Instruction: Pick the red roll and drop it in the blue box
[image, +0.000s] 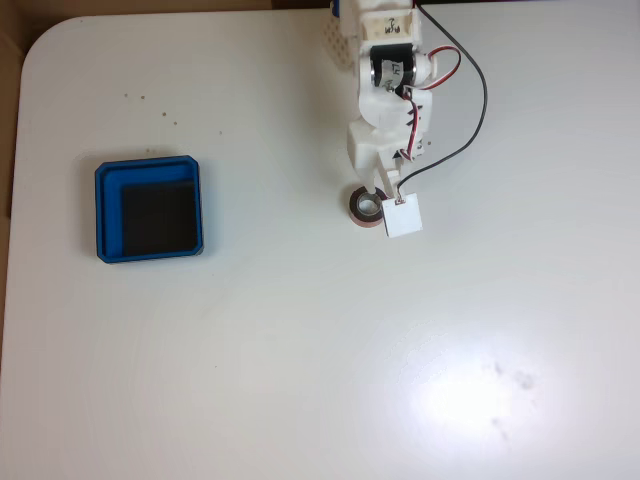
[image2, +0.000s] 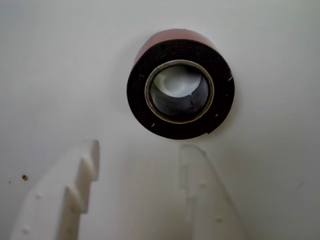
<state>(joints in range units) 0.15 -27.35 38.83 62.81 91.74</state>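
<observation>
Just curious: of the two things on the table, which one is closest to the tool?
The red roll, right at the tool; the blue box sits far off.

The arm (image: 385, 60) partly covers the red roll (image: 362, 207) (fixed view), and the top edge crops the arm.

A hobbyist's or lab bench, seemingly, rather than a kitchen or shop; a plain white table (image: 300, 380) with rounded corners, lightly speckled, carries a white 3D-printed arm (image: 385, 110) with an exposed servo and loose red and black wires (image: 470, 95); brown flooring, perhaps cardboard, edges the table at left; glare marks strong overhead light.
</observation>
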